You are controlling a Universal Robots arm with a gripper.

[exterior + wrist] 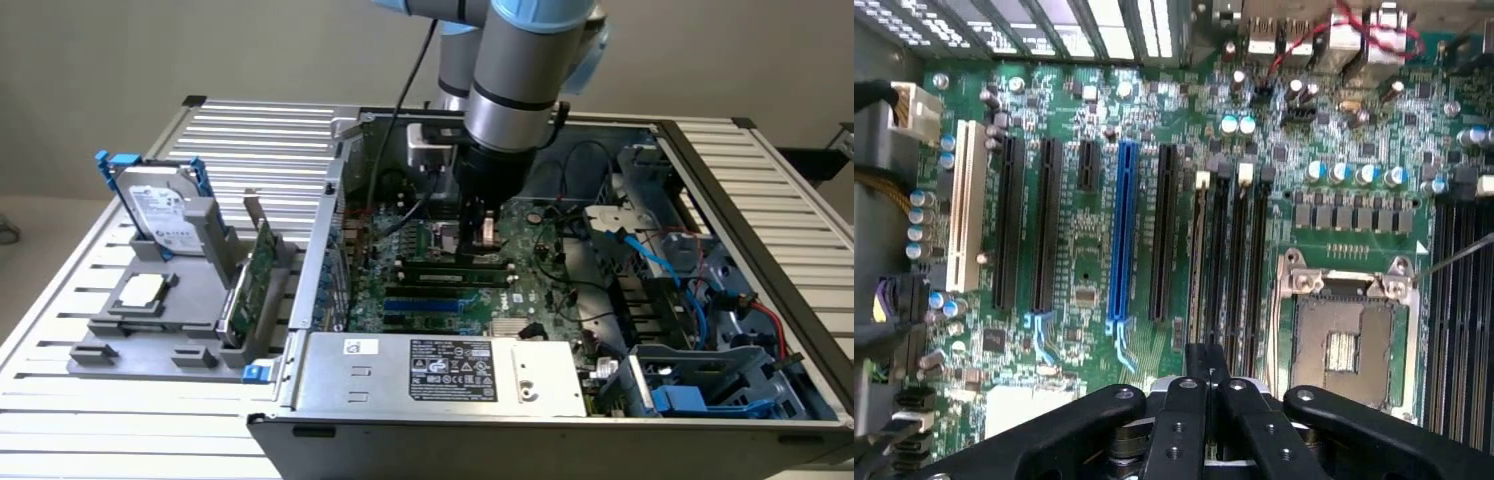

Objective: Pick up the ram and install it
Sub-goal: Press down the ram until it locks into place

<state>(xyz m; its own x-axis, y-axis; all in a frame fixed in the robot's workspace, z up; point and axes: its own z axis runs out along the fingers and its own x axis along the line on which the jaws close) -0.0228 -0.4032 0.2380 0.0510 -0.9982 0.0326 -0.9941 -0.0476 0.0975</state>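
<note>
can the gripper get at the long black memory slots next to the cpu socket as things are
Probably yes. The shut black gripper hangs right over the long black memory slots beside the metal-framed processor socket. The grey computer case lies open on top, and no cable appears to cross the slots.

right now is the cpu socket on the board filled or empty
Empty. The wrist view shows the socket with its metal frame around a bare contact field and no silver chip seated in it. The shut gripper hangs beside it.

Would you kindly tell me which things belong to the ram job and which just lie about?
Job: ram, in a motherboard slot; shut gripper above it.
Lying about: hard drive, processor chip, expansion card, beside the case.
</note>
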